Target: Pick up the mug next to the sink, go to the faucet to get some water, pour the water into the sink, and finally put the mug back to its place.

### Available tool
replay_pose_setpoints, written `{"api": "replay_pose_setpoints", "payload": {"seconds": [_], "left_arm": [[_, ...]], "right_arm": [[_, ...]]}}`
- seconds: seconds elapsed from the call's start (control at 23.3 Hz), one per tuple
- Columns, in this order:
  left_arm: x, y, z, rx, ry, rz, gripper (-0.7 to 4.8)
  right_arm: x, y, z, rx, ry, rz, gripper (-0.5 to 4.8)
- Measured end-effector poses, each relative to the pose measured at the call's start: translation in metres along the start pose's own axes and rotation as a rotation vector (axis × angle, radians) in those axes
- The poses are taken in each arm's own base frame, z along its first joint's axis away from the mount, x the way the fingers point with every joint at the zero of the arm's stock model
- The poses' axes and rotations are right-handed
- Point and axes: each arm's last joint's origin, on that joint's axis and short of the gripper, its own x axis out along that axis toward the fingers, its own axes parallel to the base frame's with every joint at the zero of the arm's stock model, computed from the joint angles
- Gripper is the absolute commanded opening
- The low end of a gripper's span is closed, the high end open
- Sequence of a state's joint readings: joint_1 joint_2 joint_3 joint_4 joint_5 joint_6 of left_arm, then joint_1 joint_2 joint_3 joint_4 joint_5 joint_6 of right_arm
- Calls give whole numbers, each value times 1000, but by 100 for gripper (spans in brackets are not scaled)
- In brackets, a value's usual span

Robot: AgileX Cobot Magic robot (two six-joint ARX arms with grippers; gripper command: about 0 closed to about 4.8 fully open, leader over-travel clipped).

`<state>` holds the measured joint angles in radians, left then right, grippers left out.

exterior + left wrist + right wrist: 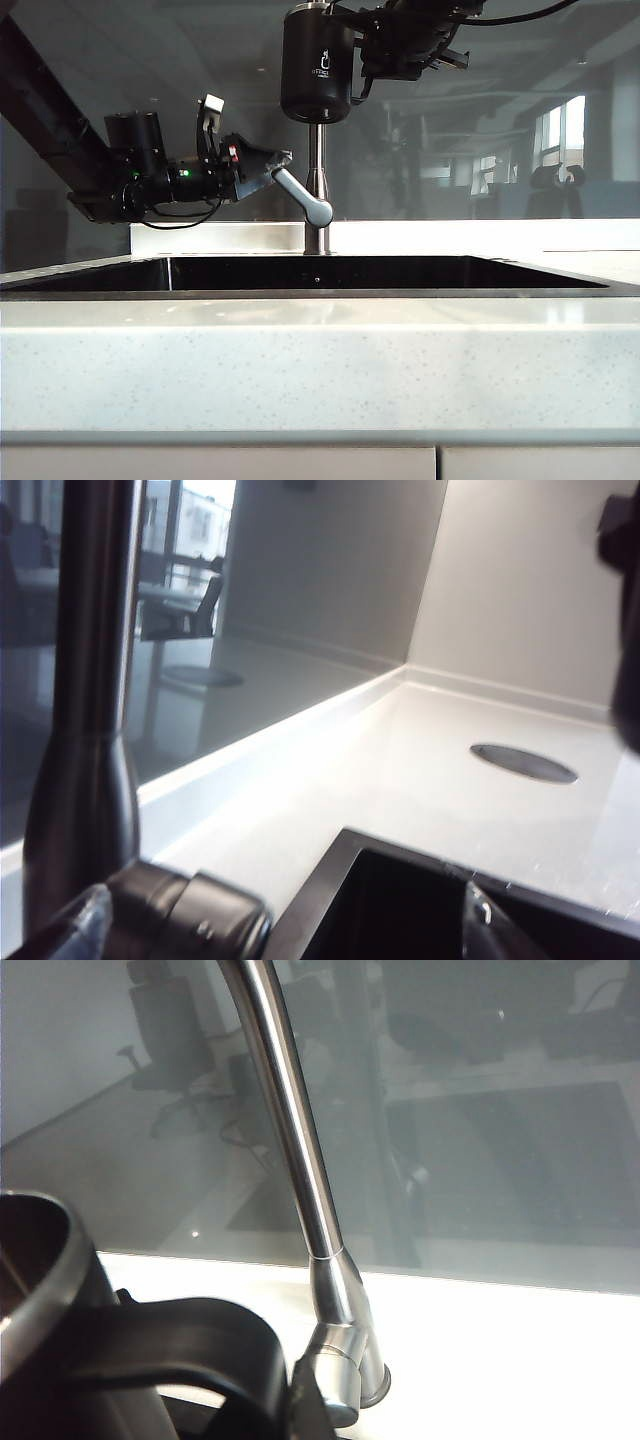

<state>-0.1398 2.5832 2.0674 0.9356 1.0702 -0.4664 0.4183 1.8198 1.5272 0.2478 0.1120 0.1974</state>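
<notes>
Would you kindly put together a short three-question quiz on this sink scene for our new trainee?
1. True or false: the mug stands on the counter.
2. Which gripper is at the faucet's lever? A) left gripper B) right gripper
3. Fill in: the mug is held up in front of the ___, above the sink.

Key:
1. False; the right gripper holds it by the handle, jaws shut.
2. A; its jaws are open.
3. Faucet.
</notes>
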Motion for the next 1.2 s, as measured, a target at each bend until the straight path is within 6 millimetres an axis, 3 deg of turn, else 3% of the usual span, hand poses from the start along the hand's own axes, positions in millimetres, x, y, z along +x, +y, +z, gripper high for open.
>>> {"api": "replay_pose_setpoints", "payload": {"seconds": [0.3,1.2], "left_arm": [[-1,7,-10,-27,34,101,479],[-4,11,-9,-26,4,198,479]], "right_arm": [[0,0,0,-1,1,0,-4],[1,0,-3,-6,13,-3,-4]]}}
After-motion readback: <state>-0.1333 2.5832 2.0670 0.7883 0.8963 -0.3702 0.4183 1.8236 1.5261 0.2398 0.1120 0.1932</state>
